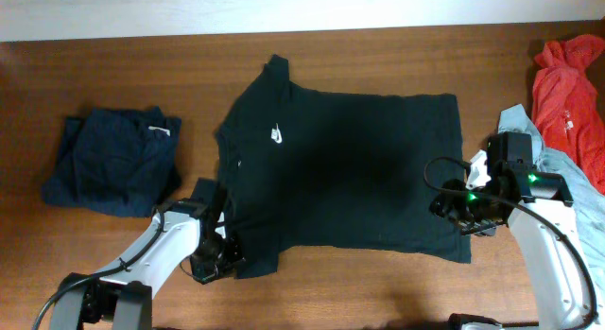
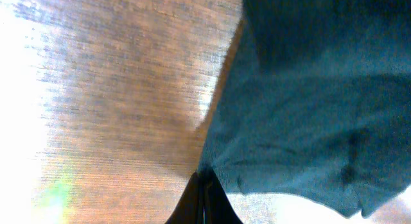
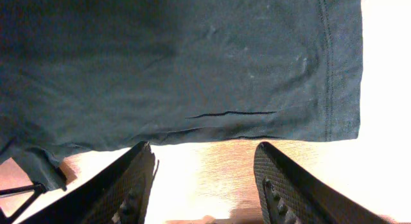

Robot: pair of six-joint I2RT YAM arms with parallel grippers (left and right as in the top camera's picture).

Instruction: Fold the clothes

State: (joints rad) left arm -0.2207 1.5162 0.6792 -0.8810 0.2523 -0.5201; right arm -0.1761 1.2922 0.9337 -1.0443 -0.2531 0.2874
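Overhead: a black shirt lies spread flat at centre frame on a wooden table, with the left gripper at its lower-left sleeve and the right gripper at its lower-right corner. Left wrist: the fingers are pressed together at bottom centre against the shirt's edge, but whether cloth is pinched cannot be told. Right wrist: the jaws stand apart and empty, just below the hem, over wood.
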